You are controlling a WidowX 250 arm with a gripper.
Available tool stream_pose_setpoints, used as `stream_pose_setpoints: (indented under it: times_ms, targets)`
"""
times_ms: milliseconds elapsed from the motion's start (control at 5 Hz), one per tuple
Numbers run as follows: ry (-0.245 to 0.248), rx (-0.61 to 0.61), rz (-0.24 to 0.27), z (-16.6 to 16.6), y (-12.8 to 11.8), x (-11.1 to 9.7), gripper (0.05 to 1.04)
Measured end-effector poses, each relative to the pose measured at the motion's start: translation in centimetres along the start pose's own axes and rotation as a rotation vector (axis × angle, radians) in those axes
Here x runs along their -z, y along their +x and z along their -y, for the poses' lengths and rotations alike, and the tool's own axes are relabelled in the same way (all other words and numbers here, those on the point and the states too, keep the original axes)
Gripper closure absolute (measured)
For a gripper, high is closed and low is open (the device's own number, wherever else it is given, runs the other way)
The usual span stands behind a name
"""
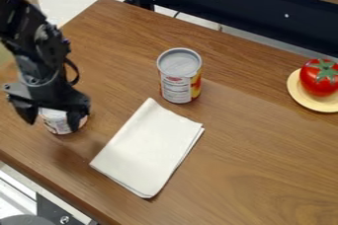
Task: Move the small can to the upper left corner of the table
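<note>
Black fingers spread, the gripper (53,120) hangs at the left of the camera view, astride the small can (58,119); whether its fingers press on the metal is hard to tell from this angle. The small can looks upright, its long axis running up and down, a printed side facing the camera and its top hidden by the gripper.

The near edge of the table (257,155) passes below the gripper in the view, with a strip of wood between. Up and to the right of the gripper, the table narrows to a rounded corner, and bare wood runs that way. Wood also lies between the gripper and the large can (177,83), which stands upright to its right and slightly higher.

A folded white cloth (148,147) lies to the lower right of the gripper, near the small can. Well apart on the gripper's right, a tomato (318,83) rests on a yellow plate (297,94). The small can sits directly under the gripper, between its fingers.
</note>
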State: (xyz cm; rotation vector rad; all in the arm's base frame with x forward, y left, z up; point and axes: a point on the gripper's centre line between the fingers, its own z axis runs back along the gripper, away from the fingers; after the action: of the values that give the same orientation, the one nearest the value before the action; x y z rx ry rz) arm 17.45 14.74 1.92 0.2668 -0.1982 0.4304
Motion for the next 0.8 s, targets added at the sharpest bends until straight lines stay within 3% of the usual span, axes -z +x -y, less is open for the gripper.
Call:
stream_pose_setpoints:
  times_ms: [200,800]
  targets:
    - [0.014,0.018,0.017,-1.4,0.1,0.6,0.087]
    - [-0.018,0.088,-0.016,-1.9,1.4,2.3,0.087]
